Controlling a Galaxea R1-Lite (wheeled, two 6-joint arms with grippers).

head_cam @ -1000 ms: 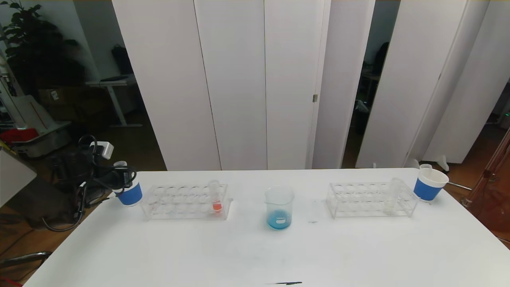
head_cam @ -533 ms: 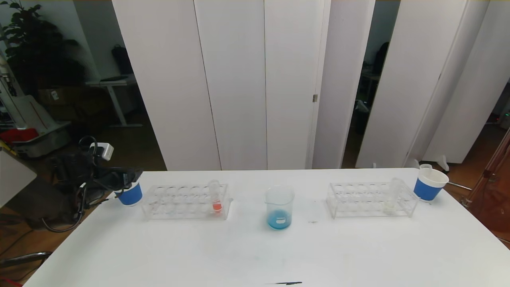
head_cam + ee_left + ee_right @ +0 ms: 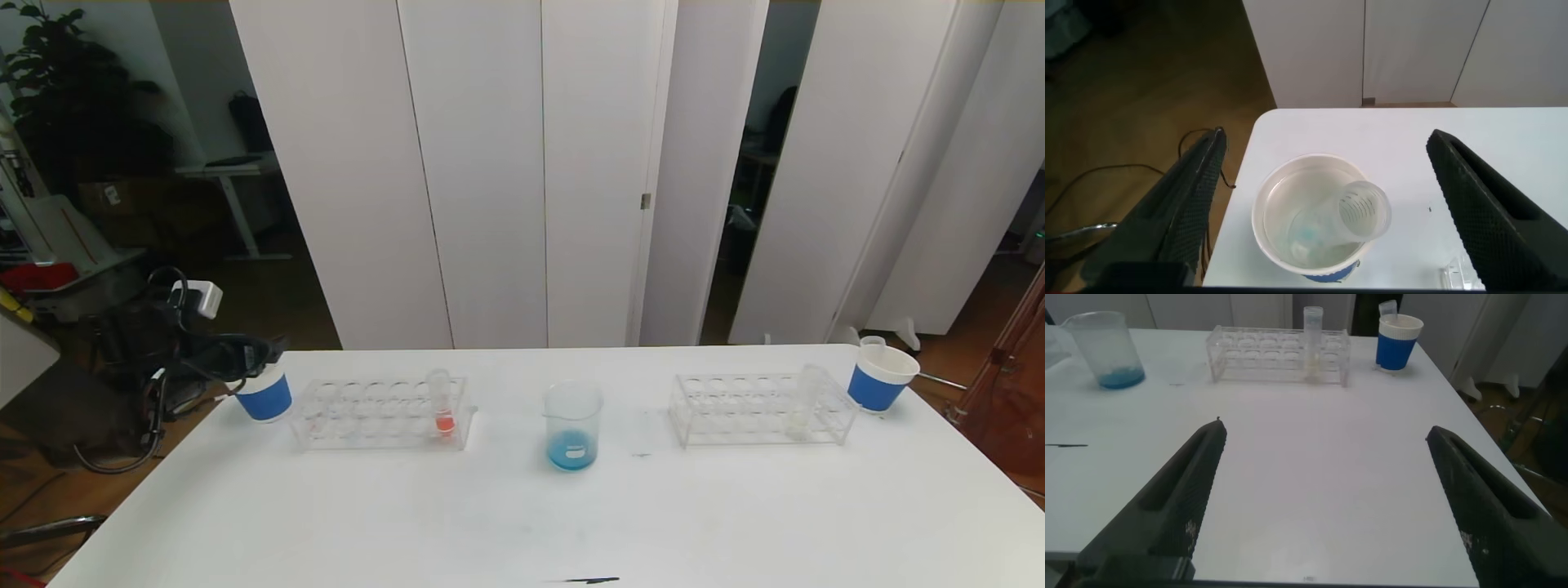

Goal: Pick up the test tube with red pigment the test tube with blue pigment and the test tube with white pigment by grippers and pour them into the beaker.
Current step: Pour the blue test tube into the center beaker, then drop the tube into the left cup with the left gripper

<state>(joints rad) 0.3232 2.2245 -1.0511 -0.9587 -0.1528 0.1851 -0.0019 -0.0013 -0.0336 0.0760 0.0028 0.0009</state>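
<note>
The beaker point(image 3: 573, 425) stands mid-table with blue liquid at its bottom; it also shows far off as the beaker point(image 3: 1106, 349). The test tube with red pigment point(image 3: 442, 404) stands upright in the left rack point(image 3: 380, 412). The test tube with white pigment point(image 3: 804, 400) stands in the right rack point(image 3: 759, 408). My left gripper point(image 3: 268, 353) hovers open over a blue paper cup point(image 3: 264, 398). Inside that cup point(image 3: 1290, 245) leans the test tube with blue pigment point(image 3: 1360, 214), holding only a faint blue trace, free of the fingers point(image 3: 1196, 188). My right gripper point(image 3: 1324, 429) is open over bare table.
A second blue paper cup point(image 3: 880, 380) with a tube in it sits at the far right corner, beside the right rack point(image 3: 1282, 353). The left cup stands close to the table's left corner edge point(image 3: 1253, 131). A small dark mark point(image 3: 592, 581) lies near the front edge.
My left gripper has opened and let the tube drop into the blue cup. The arm then drew slightly up and back to the left. The right arm has not moved.
</note>
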